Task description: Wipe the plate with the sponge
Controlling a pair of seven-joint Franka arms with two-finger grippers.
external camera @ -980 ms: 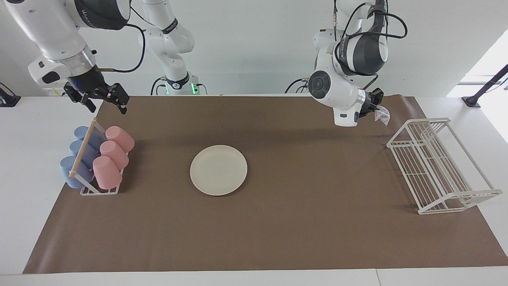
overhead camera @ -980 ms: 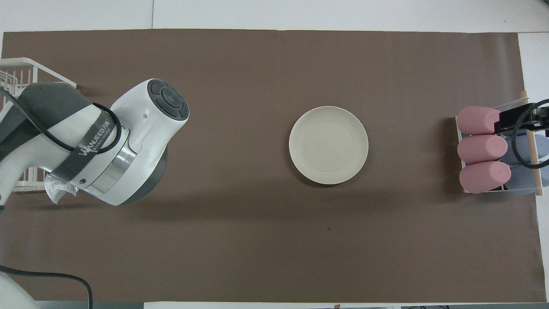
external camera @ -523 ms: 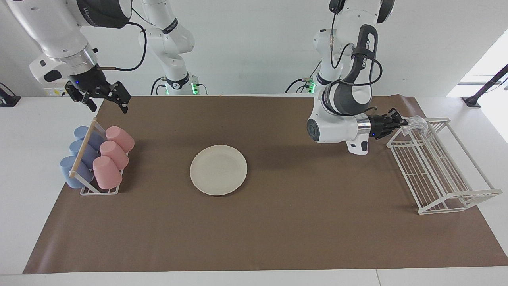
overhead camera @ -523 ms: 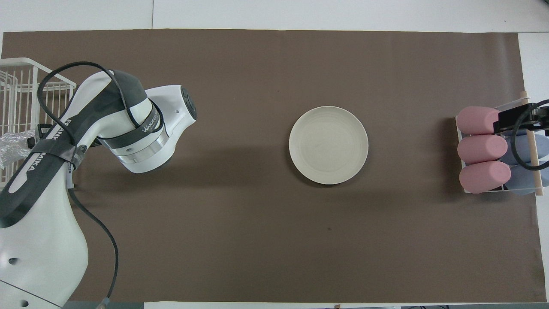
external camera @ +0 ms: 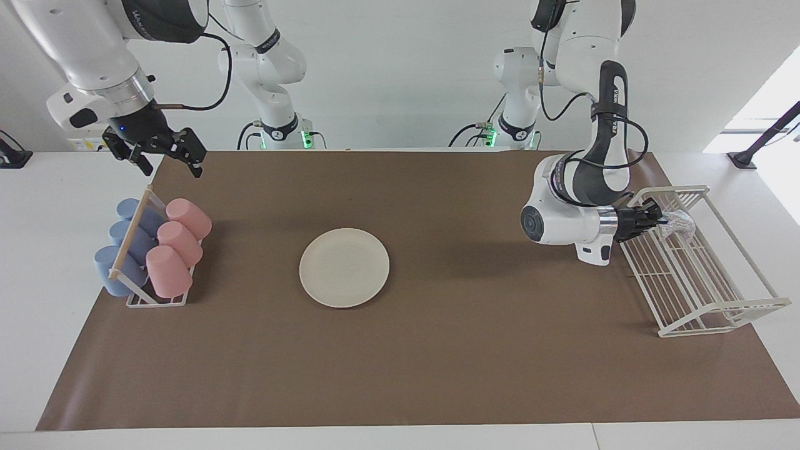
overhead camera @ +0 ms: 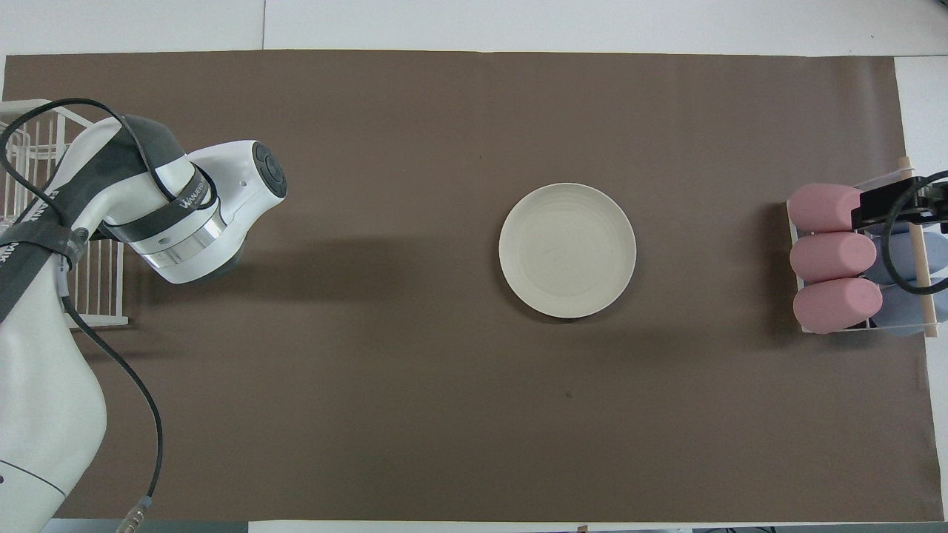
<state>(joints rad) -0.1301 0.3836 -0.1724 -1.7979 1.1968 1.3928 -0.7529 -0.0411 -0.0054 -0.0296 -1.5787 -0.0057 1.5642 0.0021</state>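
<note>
The cream-white plate [external camera: 344, 267] [overhead camera: 567, 250] lies flat on the middle of the brown mat with nothing on it. My left gripper [external camera: 661, 222] points sideways into the white wire rack [external camera: 670, 190], shut on the sponge [external camera: 681, 224], a silvery mesh wad held between the rack's wires at its end nearer the robots. Whether the sponge touches the wires I cannot tell. In the overhead view the left arm hides both the gripper and the sponge. My right gripper [external camera: 165, 156] hangs open with nothing in it, over the cup holder.
The wire rack [overhead camera: 96, 320] stands at the left arm's end of the mat. At the right arm's end a small holder carries pink cups [external camera: 178, 244] [overhead camera: 833, 257] and blue cups [external camera: 125, 250] lying on their sides. Bare brown mat surrounds the plate.
My left arm has swung out and down, carrying the sponge from above the mat beside the wire rack into the rack. The right gripper and the plate have stayed put.
</note>
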